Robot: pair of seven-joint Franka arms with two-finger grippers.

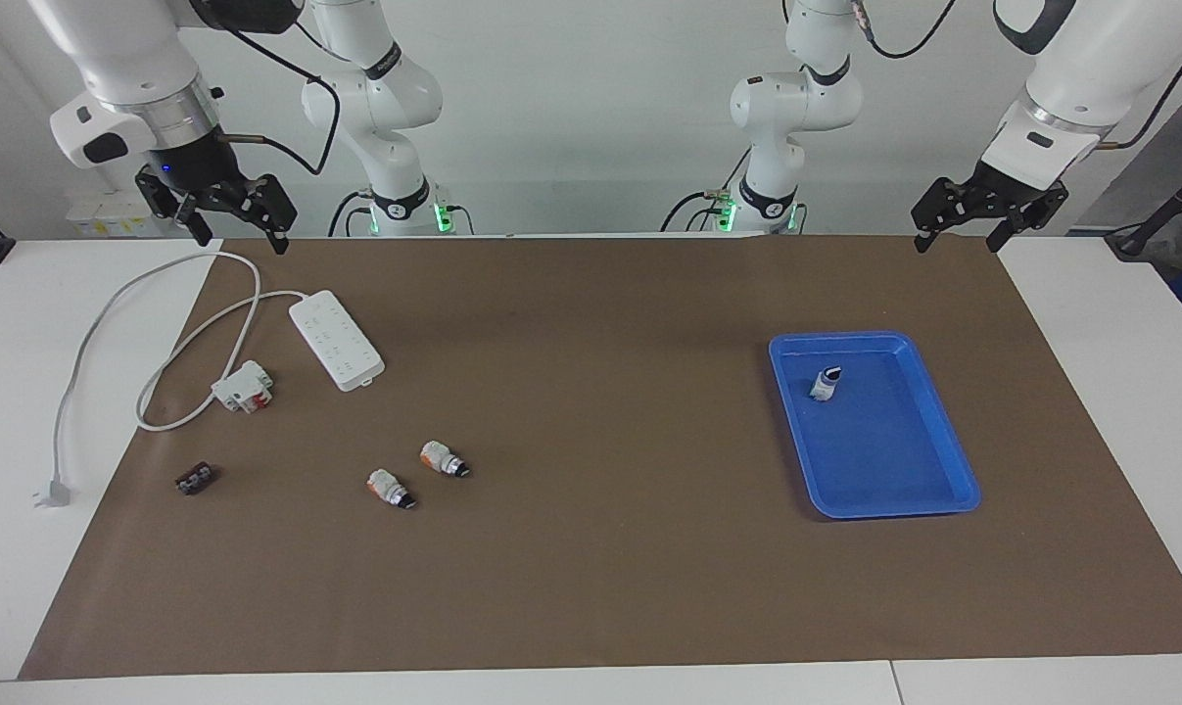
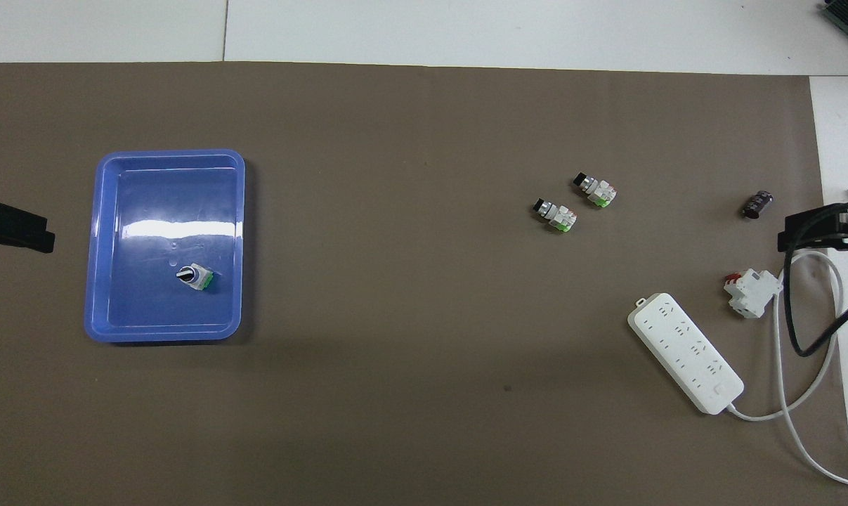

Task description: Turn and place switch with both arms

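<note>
Two switches lie on their sides on the brown mat toward the right arm's end, one (image 1: 446, 458) (image 2: 595, 190) beside the other (image 1: 391, 488) (image 2: 556, 214). A third switch (image 1: 826, 384) (image 2: 195, 277) stands in the blue tray (image 1: 884, 460) (image 2: 157, 204) toward the left arm's end, in the tray's part nearer the robots. My right gripper (image 1: 241, 235) (image 2: 824, 228) is open and empty, raised over the mat's edge by the power strip's cable. My left gripper (image 1: 959, 240) (image 2: 16, 232) is open and empty, raised over the mat's edge at its own end.
A white power strip (image 1: 336, 340) (image 2: 685, 353) with its cable lies nearer the robots than the two switches. A white-and-red boxy block (image 1: 244, 386) (image 2: 750, 292) sits beside it. A small dark block (image 1: 196, 479) (image 2: 757, 204) lies farther out.
</note>
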